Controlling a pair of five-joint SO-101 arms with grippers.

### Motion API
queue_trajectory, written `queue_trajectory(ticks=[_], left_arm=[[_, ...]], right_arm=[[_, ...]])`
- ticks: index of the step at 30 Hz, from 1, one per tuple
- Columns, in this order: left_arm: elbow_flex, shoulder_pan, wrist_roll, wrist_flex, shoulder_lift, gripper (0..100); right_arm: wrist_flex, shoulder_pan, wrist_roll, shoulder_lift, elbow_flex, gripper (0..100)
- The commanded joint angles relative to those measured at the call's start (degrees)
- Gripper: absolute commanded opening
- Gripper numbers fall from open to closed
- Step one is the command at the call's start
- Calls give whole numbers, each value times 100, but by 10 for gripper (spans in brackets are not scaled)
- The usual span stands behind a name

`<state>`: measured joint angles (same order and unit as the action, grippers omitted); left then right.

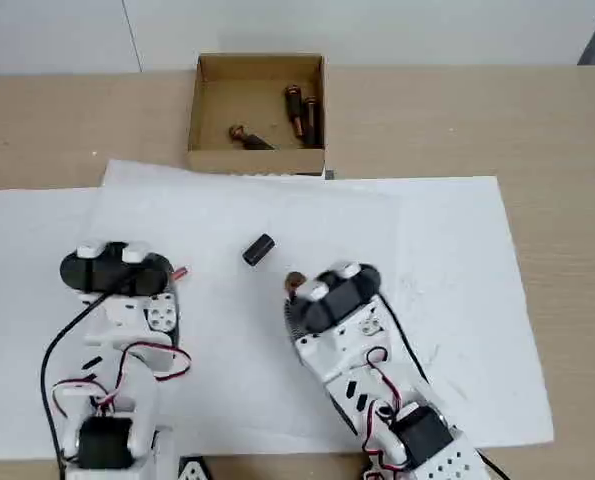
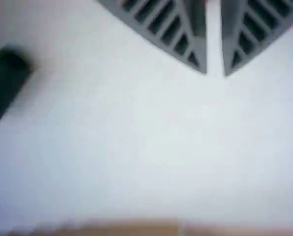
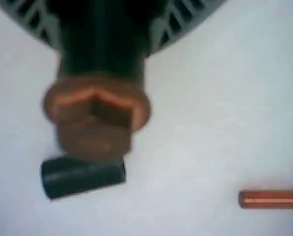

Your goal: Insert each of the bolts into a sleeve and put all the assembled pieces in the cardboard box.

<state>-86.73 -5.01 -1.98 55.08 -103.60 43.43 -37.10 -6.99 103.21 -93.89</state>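
The right gripper (image 3: 102,54) is clamped on a copper bolt with a hexagonal head (image 3: 94,105). The head sticks out past the fingertips, low over the white paper sheet (image 1: 427,300). The part between the fingers is dark, and I cannot tell more of it.

Just beyond the head, a short black cylindrical sleeve (image 3: 82,177) lies on its side on the paper, between the two arms and apart from both. A second copper bolt (image 3: 272,199) lies flat further to the side, close to the left arm (image 1: 117,270).

The left gripper (image 2: 215,64) hangs low over the paper. Its jaws are almost together, with only a thin slit, and nothing is held.

The open cardboard box (image 1: 257,160) stands on the wooden table (image 1: 557,120) behind the paper, with bolt-and-sleeve pieces (image 1: 295,105) inside.
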Motion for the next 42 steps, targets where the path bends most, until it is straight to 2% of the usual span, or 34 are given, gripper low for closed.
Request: queue_trajectory(ticks=[1,6,10,18,27,33,42], left_arm=[[-330,-369,-316,0,-26,6],[-796,-431,-413,-9,-26,6],[-857,-422,-396,-18,-26,6],[-857,-422,-413,-18,-26,6],[-848,-413,-413,-18,-26,6],[-848,-413,-413,-18,-26,6],[-848,-413,-413,9,-26,6]], right_arm=[[136,101,-413,40,782,2],[119,119,-404,-75,1345,2],[84,119,-431,-919,2013,2],[-725,163,-440,-4391,4475,2],[-1367,1042,-396,-8022,7174,3],[-1604,1270,53,-10185,9090,3],[-1640,1279,651,-12567,11719,3]])
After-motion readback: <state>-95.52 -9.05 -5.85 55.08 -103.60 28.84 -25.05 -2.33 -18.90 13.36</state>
